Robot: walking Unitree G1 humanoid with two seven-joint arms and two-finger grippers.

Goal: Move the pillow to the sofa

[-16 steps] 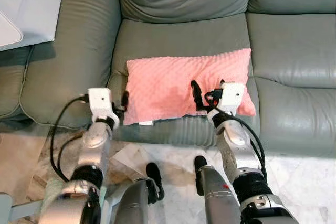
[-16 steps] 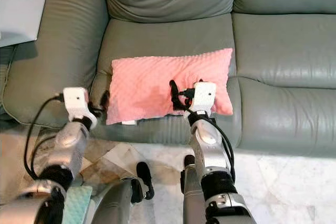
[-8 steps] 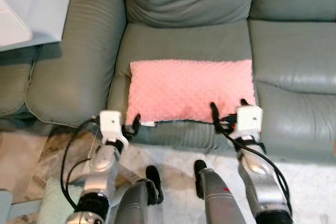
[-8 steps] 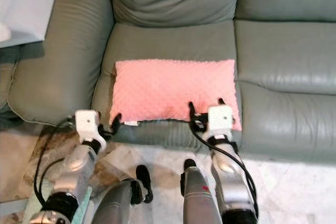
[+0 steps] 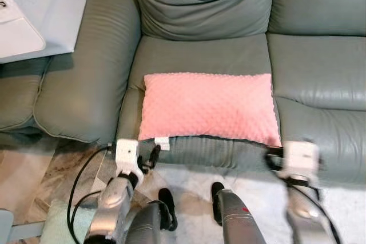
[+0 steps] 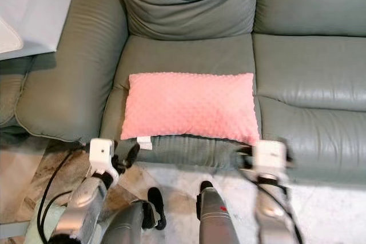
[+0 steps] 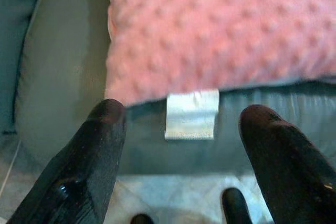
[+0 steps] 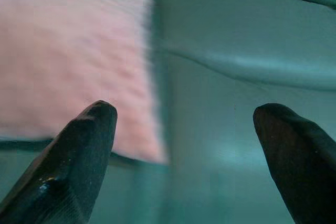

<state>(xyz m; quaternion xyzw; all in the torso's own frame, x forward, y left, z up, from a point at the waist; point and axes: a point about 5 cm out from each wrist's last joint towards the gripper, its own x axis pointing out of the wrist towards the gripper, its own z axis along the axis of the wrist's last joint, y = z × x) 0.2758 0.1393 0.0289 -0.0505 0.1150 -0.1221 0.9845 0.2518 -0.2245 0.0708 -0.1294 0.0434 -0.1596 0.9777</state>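
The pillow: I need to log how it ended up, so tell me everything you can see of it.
The pillow is a pink rectangular cushion of soft, dimpled fabric, with a small white tag at its front edge near the left corner. It lies flat, long side across, on the seat of the grey-green sofa, its front edge at the seat's front. Neither the left pincer nor the right pincer touches it.

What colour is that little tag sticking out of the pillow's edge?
White, on the pink dotted pillow; the small fabric tag shows best in the left wrist view.
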